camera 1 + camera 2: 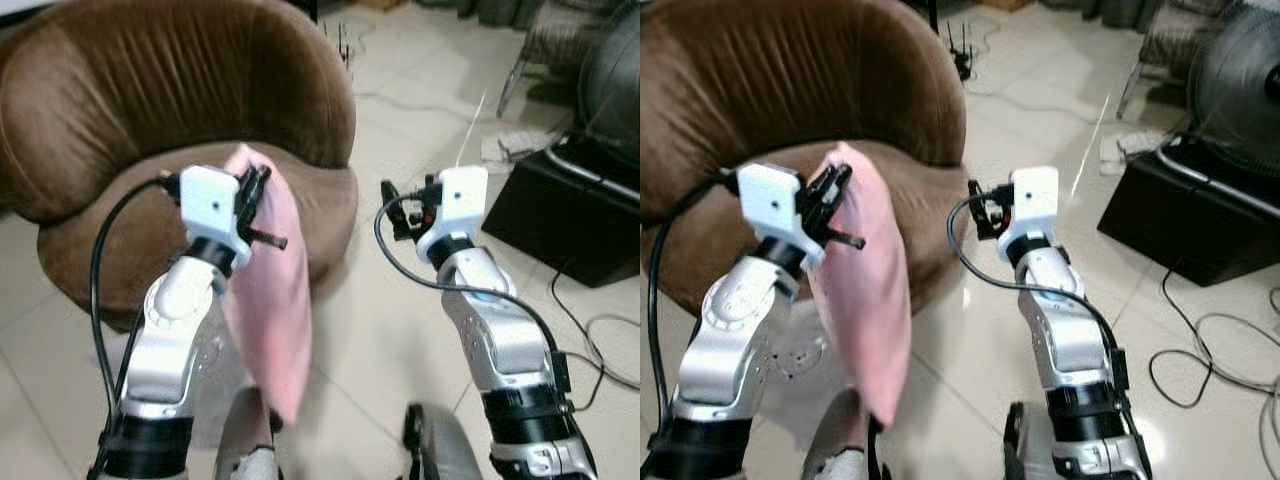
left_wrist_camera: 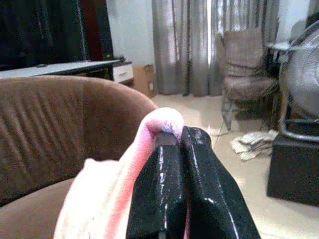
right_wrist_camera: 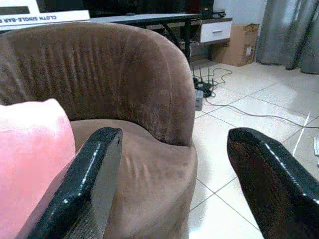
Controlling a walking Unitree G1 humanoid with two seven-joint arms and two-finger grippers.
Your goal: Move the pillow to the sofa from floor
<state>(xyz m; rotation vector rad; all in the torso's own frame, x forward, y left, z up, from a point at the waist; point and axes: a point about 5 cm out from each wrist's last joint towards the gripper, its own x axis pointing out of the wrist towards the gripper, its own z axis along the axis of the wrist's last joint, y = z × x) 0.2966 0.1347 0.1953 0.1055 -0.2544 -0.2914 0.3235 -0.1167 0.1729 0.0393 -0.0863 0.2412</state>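
Left gripper (image 2: 182, 149) pinching pillow (image 2: 107, 199)

Our head cameras look down; our wrist cameras look level.
We share the round brown velvet sofa (image 1: 180, 110) in all views, seen closest along each wrist's fingers.

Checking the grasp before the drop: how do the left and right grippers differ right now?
The left gripper is shut on a corner of the pink pillow; the right gripper is open and holds nothing. The left is raised in front of the brown sofa; the right hangs over the floor beside it. Both point toward the sofa.
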